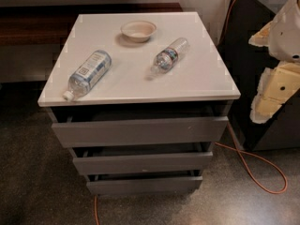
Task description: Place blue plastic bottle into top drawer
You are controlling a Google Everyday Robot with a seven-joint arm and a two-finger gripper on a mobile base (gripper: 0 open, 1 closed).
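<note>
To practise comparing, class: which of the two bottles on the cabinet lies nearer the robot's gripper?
The smaller, dark-labelled bottle, right of the bowl: the gripper is beyond the right side of the cabinet. The bigger blue-labelled bottle lies at the left.

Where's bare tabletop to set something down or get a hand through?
Free: front-right corner, between the smaller bottle and the tabletop edge; front-centre strip between blue plastic bottle and smaller bottle; back-left corner beside the bowl. Tightest: the gap between bowl and smaller bottle. Gripper is off the tabletop, to its right.

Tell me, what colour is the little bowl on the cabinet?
The bowl is cream-white, camera view. The gripper sits at the right edge.
</note>
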